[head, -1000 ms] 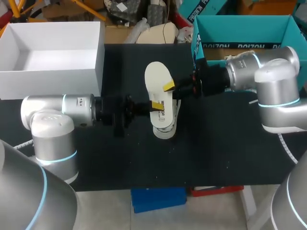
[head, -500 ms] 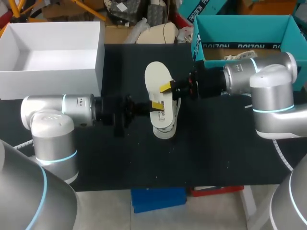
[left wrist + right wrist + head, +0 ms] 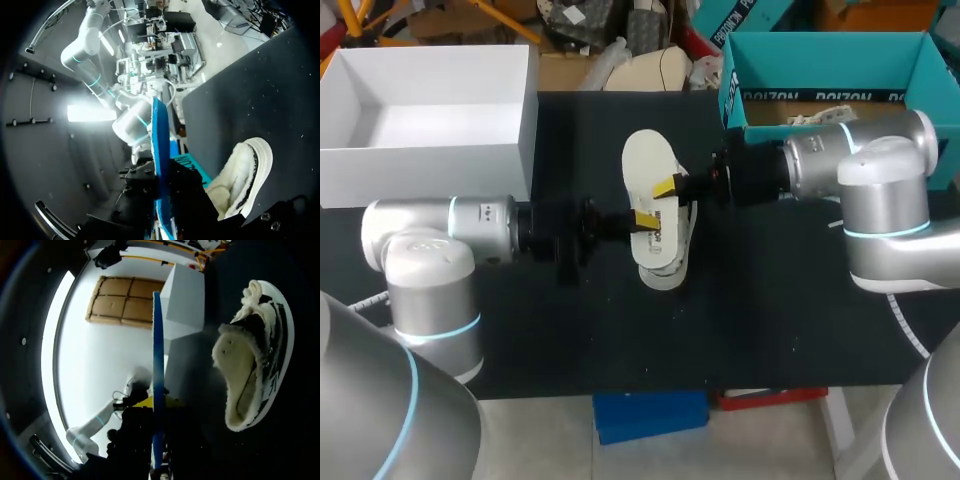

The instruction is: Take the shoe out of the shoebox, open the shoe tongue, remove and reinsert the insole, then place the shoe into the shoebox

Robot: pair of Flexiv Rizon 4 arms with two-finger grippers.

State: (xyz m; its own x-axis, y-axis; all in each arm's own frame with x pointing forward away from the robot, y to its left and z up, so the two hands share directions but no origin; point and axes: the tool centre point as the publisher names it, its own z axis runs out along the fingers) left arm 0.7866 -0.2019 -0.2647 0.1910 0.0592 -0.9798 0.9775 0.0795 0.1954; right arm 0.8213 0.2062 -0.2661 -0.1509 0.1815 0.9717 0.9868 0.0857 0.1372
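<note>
Head view shows the insole (image 3: 648, 170) held just above the shoe (image 3: 668, 268), which lies on the table (image 3: 770, 320), with the left gripper (image 3: 642, 219) and the right gripper (image 3: 667, 187) both clamped on its edges, probably to steer it into the shoe's opening.

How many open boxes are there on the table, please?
2: a white box at the table's back left corner and a teal shoebox at its back right corner. Both are in plain sight in the head view, and none seems hidden.
</note>
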